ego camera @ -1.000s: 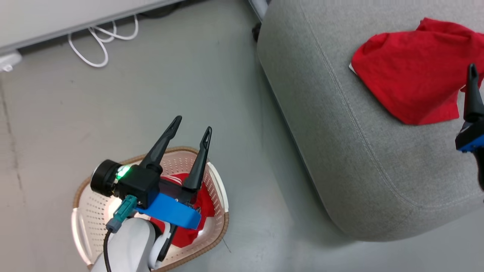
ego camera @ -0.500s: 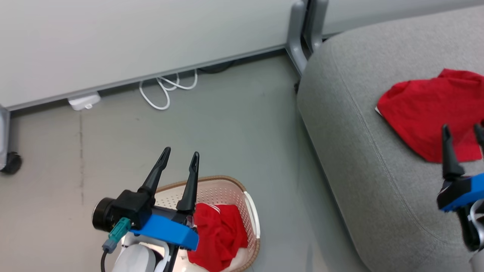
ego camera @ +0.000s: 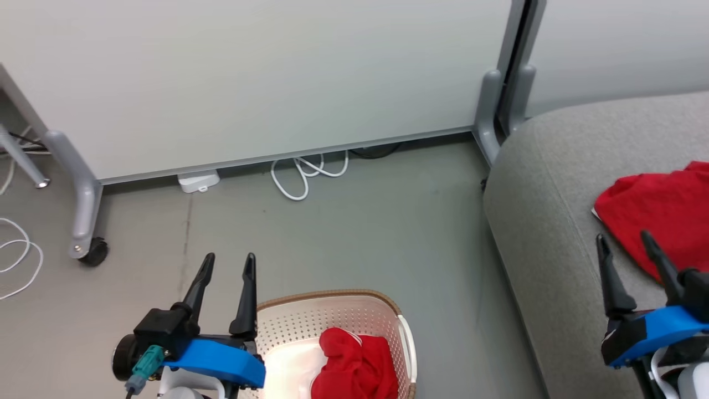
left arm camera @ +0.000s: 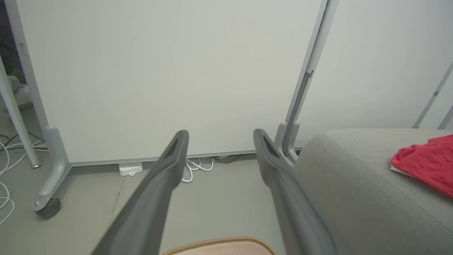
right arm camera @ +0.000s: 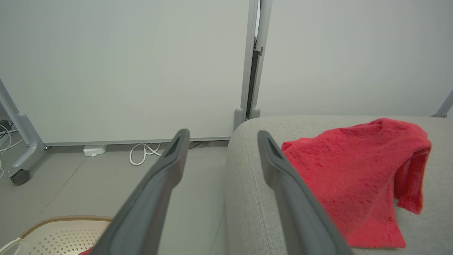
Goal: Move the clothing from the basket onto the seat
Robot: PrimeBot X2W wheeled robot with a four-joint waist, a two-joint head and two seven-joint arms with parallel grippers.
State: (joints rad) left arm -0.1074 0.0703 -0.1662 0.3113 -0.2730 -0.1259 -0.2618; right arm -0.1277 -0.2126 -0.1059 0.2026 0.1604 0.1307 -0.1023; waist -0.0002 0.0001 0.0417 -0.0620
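The cream basket [ego camera: 332, 302] with its brown rim stands on the floor at the bottom of the head view. One red piece of clothing [ego camera: 357, 366] with a white-striped edge lies bunched in it. A second red garment [ego camera: 659, 216] lies spread on the grey seat [ego camera: 543, 221] at the right. My left gripper [ego camera: 229, 259] is open and empty, raised beside the basket's left rim. My right gripper [ego camera: 622, 238] is open and empty above the seat, just short of the red garment [right arm camera: 354, 170]. The left wrist view catches the basket rim [left arm camera: 219, 244] below the open fingers.
White partition panels stand behind on grey feet, one with a castor [ego camera: 91, 252]. A grey post [ego camera: 490, 111] rises by the seat's far corner. White cable loops [ego camera: 302, 177] and a white adapter [ego camera: 198, 182] lie along the panel's foot. More cable [ego camera: 19, 260] lies at the left.
The camera has tilted up, so wall and panels have come into sight. Against the basket, my left gripper has shifted from above it to its left side. Both right fingers have come into view.
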